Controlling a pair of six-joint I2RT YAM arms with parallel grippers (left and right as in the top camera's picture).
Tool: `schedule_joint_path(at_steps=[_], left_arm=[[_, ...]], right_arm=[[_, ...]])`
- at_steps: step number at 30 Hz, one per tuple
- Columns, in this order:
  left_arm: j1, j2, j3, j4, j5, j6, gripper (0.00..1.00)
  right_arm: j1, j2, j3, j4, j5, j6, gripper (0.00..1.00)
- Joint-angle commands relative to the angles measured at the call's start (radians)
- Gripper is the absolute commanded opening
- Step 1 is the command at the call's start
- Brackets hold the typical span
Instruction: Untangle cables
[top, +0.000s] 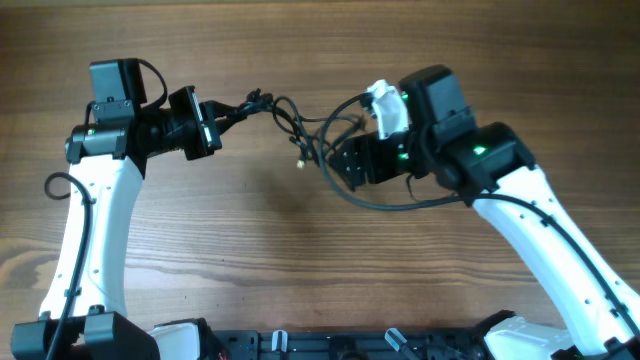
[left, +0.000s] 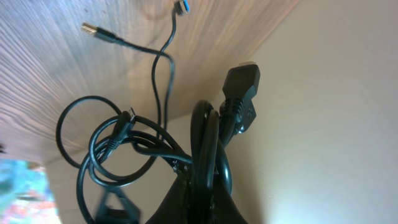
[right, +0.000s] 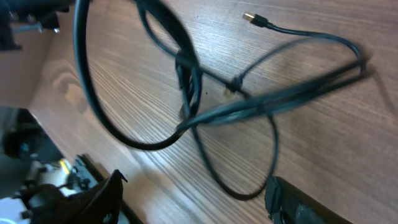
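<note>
Above the wooden table (top: 300, 270), your left arm rose from the near left corner and bent inward, so that the left gripper (top: 222, 118) pointed sideways toward the middle. It was clenched on one end of the cables (top: 300, 128). Your right arm came up from the near right corner and folded back toward the left. The right gripper (top: 338, 162) sat over the other side of the tangle with its jaws spread and nothing pinched between them. From overhead you saw the cables strung between the two grippers, with one long loop sagging under the right wrist. The left wrist view gave you what the overhead could not. Its fingers (left: 208, 134) were pressed together around several coiled strands, and two loose ends trailed over the wood, one with a gold plug (left: 93, 30) and one with a blue-tipped plug (left: 181, 6). The right wrist view was blurred, but it showed its own fingers (right: 102, 199) wide apart at the lower edge, dark loops crossing the table beyond them, and a gold plug (right: 250, 17) lying free.
</note>
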Motion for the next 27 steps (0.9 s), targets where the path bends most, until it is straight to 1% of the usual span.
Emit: schedule_joint_path(at_steps=[1,4,7,9,10,11,12,15,16,19,20,24,26,27], left_arm=[[0.004,-0.004,0.005,0.033,0.021,-0.132,0.04],[0.004,-0.004,0.005,0.032,0.024,-0.131,0.04],[0.004,-0.004,0.005,0.032,0.03,-0.13,0.04],[0.004,-0.004,0.005,0.032,0.033,-0.127,0.04],[0.004,-0.004,0.005,0.032,0.033,-0.127,0.04],[0.004,-0.004,0.005,0.033,0.033,-0.127,0.04],[0.004,-0.004,0.005,0.033,0.033,-0.127,0.04],[0.004,-0.004,0.005,0.033,0.033,-0.126,0.04],[0.004,-0.004,0.005,0.032,0.033,-0.119,0.04],[0.004,-0.004,0.004,0.029,0.032,-0.091,0.04],[0.004,-0.004,0.005,0.028,0.033,-0.077,0.04],[0.004,-0.004,0.005,0.028,0.031,-0.009,0.04],[0.004,-0.004,0.005,0.027,0.018,0.01,0.04],[0.004,-0.004,0.005,0.028,0.017,0.01,0.04]], right_arm=[[0.058,0.062,0.011,0.013,0.065,-0.155,0.73],[0.067,0.117,0.011,0.03,0.102,-0.214,0.66],[0.067,0.154,0.011,0.079,0.106,-0.29,0.65],[0.067,0.162,0.011,0.109,0.108,-0.296,0.63],[0.067,0.162,0.011,0.121,0.108,-0.296,0.61],[0.067,0.162,0.011,0.128,0.108,-0.296,0.56],[0.067,0.165,0.011,0.132,0.108,-0.299,0.54],[0.067,0.192,0.009,0.119,0.108,-0.317,0.44],[0.067,0.2,0.009,0.107,0.108,-0.317,0.39],[0.067,0.204,0.009,0.074,0.122,-0.317,0.16],[0.066,0.201,0.009,0.068,0.148,-0.304,0.05],[0.006,0.149,0.009,0.026,0.188,-0.249,0.04],[-0.071,0.1,0.009,0.0,0.209,-0.227,0.04],[-0.136,0.068,0.009,-0.016,0.208,-0.219,0.04]])
